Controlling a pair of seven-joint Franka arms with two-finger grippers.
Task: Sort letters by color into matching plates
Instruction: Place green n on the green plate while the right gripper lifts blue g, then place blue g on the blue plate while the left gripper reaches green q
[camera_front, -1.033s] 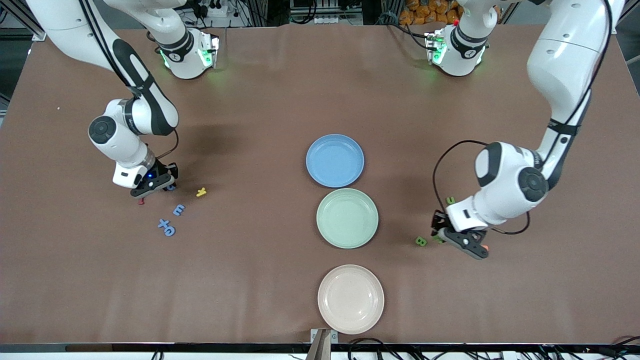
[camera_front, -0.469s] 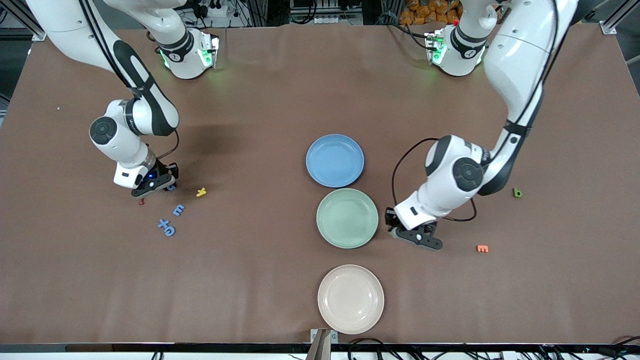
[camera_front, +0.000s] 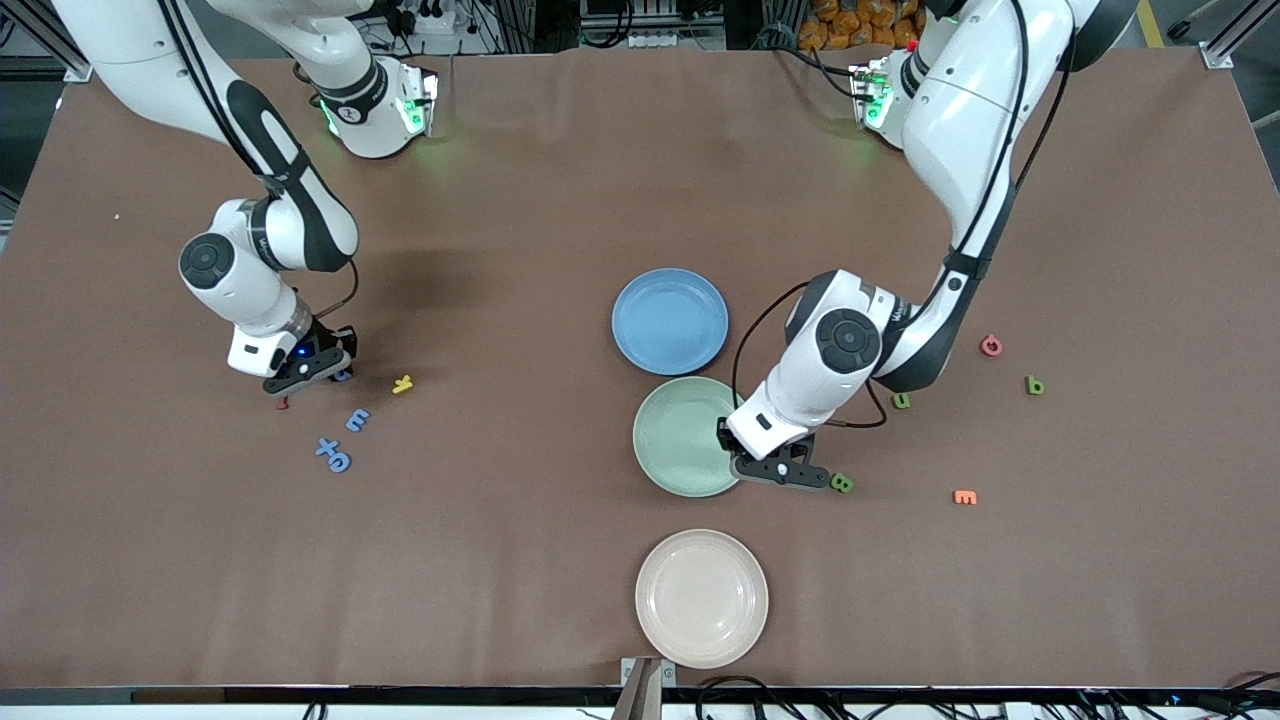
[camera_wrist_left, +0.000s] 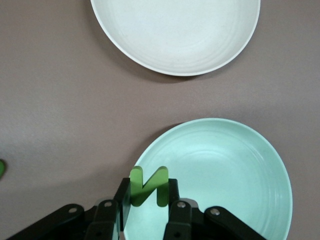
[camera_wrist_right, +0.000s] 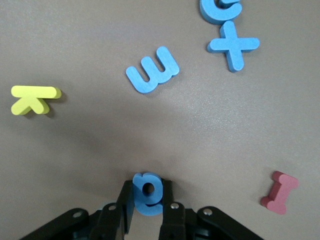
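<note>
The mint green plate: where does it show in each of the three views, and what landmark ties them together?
Front view: the mint green plate lies mid-table, between the blue plate and the beige-pink plate; the left gripper is over its rim.
Left wrist view: it fills the lower part, under the held green letter.
Right wrist view: not in it.
Shared landmark: the beige-pink plate, in the front and left wrist views.

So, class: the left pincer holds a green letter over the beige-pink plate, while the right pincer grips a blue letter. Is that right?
Not quite. The left pincer holds the green letter over the edge of the mint green plate, as the left wrist view shows. The right pincer does grip a blue letter.
</note>
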